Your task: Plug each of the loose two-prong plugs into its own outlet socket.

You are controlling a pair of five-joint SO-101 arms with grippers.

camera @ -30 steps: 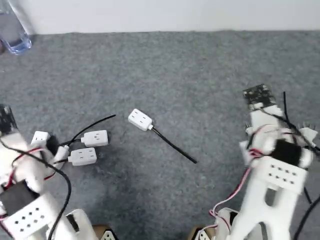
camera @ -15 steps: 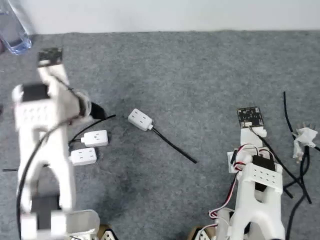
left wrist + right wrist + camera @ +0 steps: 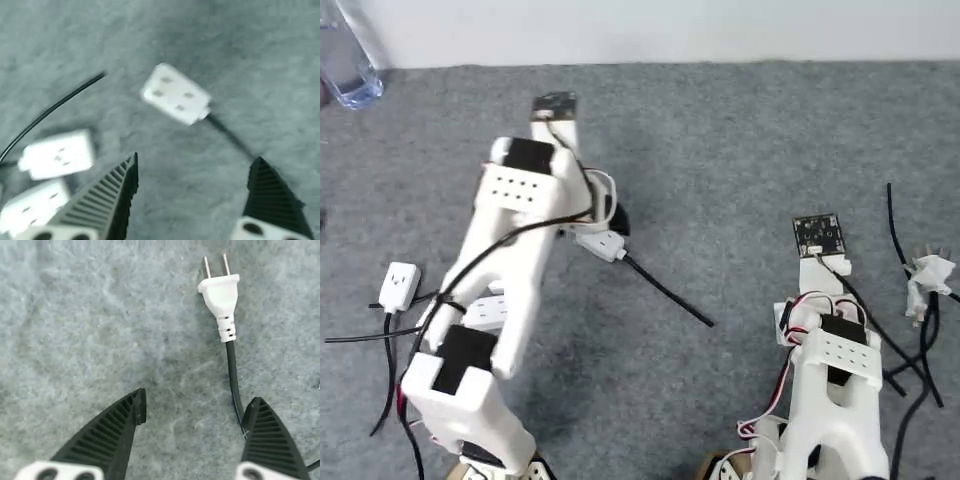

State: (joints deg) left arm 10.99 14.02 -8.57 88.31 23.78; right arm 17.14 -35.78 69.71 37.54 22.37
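A white outlet socket (image 3: 601, 240) with a black cable lies mid-table. My left gripper (image 3: 195, 160) hangs open just above it, and the socket (image 3: 175, 99) sits a little beyond the fingertips. Two more white sockets (image 3: 57, 155) lie side by side close by; in the high view the left arm (image 3: 515, 250) partly covers one (image 3: 485, 312). Another socket (image 3: 398, 286) lies at the far left. My right gripper (image 3: 198, 396) is open over bare carpet, with a white two-prong plug (image 3: 220, 295) on a black cord ahead of it. A white plug (image 3: 926, 272) lies at the far right edge.
Grey carpet covers the table up to a white wall at the back. A clear plastic bottle (image 3: 345, 60) stands in the back left corner. Black cables (image 3: 665, 290) trail across the middle and at the right by the right arm (image 3: 830, 350).
The left arm has swung from the far left edge to over the middle socket. The right arm moved down a second ago and has kept still since.
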